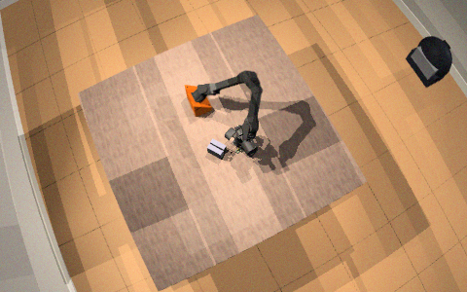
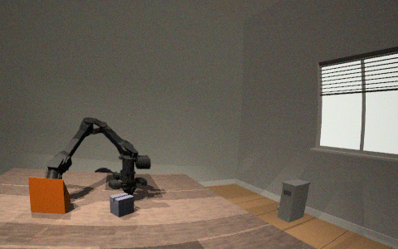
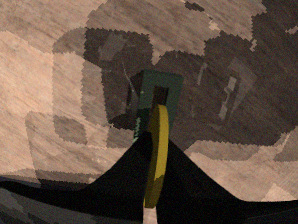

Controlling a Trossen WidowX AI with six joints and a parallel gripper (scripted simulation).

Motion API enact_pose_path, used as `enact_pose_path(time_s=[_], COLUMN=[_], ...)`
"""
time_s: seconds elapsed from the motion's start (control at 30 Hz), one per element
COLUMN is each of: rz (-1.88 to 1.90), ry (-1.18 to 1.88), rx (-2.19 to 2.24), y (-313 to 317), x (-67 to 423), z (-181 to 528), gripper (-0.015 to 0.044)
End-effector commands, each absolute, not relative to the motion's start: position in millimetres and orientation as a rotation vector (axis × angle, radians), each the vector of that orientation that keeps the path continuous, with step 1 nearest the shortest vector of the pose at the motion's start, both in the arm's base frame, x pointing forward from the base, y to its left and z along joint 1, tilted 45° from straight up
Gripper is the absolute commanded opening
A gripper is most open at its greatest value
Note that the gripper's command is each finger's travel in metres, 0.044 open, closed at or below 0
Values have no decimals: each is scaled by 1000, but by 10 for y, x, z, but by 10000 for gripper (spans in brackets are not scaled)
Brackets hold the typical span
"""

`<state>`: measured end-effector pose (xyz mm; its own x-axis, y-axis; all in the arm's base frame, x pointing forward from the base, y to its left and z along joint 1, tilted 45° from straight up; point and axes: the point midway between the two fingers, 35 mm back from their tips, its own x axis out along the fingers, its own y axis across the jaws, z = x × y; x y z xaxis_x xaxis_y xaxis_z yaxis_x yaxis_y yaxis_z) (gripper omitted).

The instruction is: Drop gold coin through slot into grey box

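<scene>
One grey box (image 2: 122, 204) stands closed on the table (image 2: 199, 216), right of the orange block (image 2: 48, 195) that carries the arm; its contents are hidden. Just right of it the tool (image 3: 152, 211) is low over the dark-green holder (image 3: 160, 92), pinching the gold coin (image 3: 157, 156), which stands on edge with its far end in the holder. Only the wrist view shows coin and holder clearly; the exterior view hides them behind the box. Far right, a grey bin (image 2: 293, 200) stands under the window (image 2: 360, 104).
</scene>
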<state>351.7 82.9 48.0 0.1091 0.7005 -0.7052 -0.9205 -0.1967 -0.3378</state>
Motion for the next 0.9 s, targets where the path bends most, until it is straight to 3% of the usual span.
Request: enact_pose_path(time_s=[0.0, 0.87], rz=[1492, 1480], ry=[315, 334], rx=[-947, -951], y=[803, 379], x=[3530, 3514], z=[488, 867], gripper=[0, 0])
